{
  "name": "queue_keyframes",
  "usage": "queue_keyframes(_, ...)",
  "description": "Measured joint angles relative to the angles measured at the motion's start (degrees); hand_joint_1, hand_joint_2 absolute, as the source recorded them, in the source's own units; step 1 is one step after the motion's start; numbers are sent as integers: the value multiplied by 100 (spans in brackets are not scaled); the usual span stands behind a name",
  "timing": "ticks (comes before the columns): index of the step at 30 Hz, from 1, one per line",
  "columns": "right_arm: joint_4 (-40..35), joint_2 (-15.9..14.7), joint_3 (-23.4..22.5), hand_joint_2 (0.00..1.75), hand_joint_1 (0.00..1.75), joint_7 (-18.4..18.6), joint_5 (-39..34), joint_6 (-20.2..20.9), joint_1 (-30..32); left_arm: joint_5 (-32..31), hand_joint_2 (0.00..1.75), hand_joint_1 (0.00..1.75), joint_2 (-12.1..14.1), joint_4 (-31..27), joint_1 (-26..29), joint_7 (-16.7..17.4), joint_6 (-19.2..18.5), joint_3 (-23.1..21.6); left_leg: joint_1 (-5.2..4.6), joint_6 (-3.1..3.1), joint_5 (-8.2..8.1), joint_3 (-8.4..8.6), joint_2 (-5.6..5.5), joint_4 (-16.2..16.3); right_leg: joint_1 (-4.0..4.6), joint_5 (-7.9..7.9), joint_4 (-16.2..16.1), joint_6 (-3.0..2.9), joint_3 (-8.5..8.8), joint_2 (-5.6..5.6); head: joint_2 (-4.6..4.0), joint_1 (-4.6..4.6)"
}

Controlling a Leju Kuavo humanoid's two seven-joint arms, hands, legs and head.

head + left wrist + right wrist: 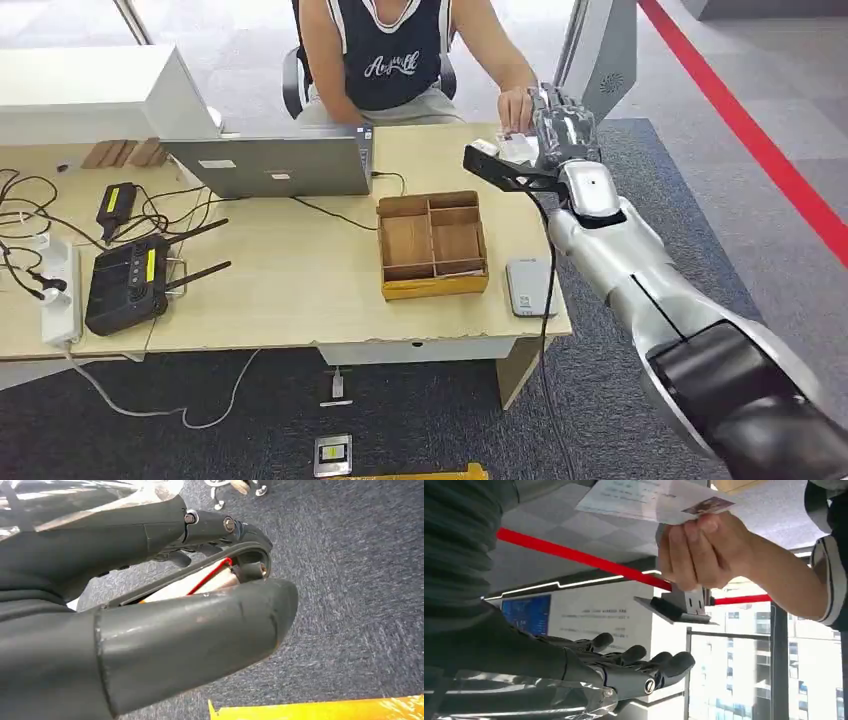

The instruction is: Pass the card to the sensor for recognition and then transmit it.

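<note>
- Far left of the desk (pixel 300 290), a router (pixel 125 285) and a power strip (pixel 58 290) sit among tangled cables; none of it bears on the task.
- Next comes an open laptop (pixel 275 165), and right of it a wooden tray (pixel 432 245) split into compartments.
- The left hand (pixel 150 615) hangs over the grey carpet in its wrist view — fingers extended, the hand open, with nothing clearly in them.
- Near the desk's right corner lies a flat grey device (pixel 528 287), probably the sensor (I judge so from its shape alone).
- The right hand (pixel 562 135) is stretched across the desk's far right edge toward a seated person (pixel 390 60). In its wrist view the fingers (pixel 634 655) lie extended and slightly apart, gripping nothing.
- The card (pixel 659 500) is pinched in the person's hand (pixel 699 550), clear of the robot's fingers.
- By that, the handover step looks under way or just done; whether the sensor pass happened cannot be told.
- The next move would call for drawing the right arm back without brushing the tray.
</note>
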Motion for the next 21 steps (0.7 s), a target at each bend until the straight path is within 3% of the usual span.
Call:
queue_keyframes(18,245,188,236,175,0,-32,-13,-111,-42,-24,0,0,66,0,6,-81,-39,-92,-1,0,0,-1,0,1,-1,0,-2,0,-1,0,0,0)
queue_keyframes(21,245,190,260,175,0,-192,-103,-356,-39,-57,0,0,74,0,5,-133,-105,-103,-1,0,0,-1,1,0,0,0,-2,0,-1,0,0,0)
